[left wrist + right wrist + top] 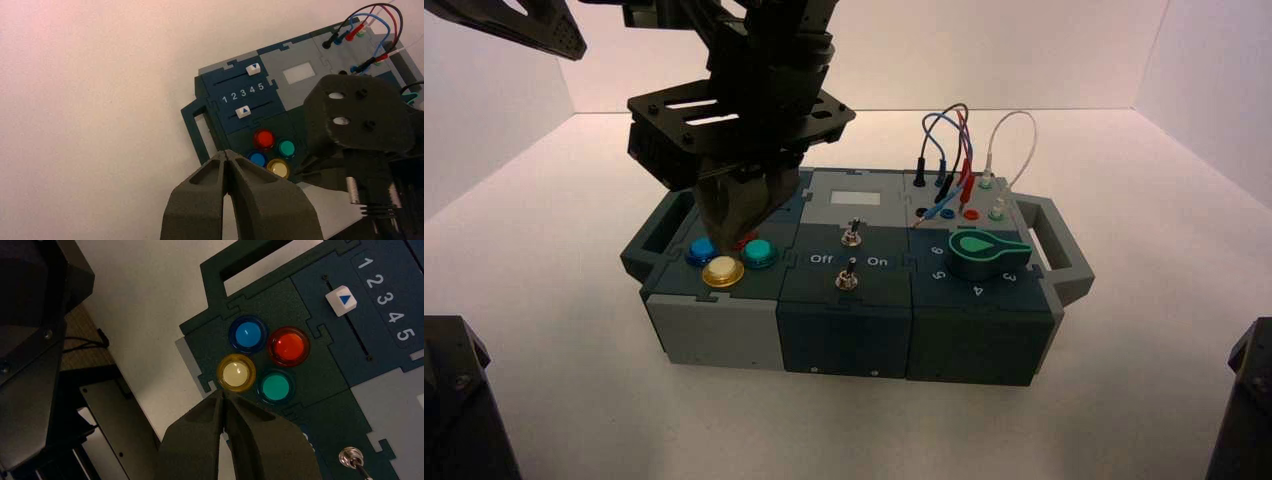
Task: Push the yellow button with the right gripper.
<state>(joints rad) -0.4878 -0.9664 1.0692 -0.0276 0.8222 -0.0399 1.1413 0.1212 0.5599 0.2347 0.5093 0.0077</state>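
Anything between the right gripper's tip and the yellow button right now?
Nothing. In the right wrist view the shut right gripper sits just off the yellow button, with only bare dark panel between them.

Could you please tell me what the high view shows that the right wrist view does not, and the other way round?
Only the high view shows the green knob, the plugged wires, both handles and the whole box. Only the right wrist view shows the slider beside the numbers 1 to 5. Both show the yellow button, the blue button, the teal button and a toggle switch.
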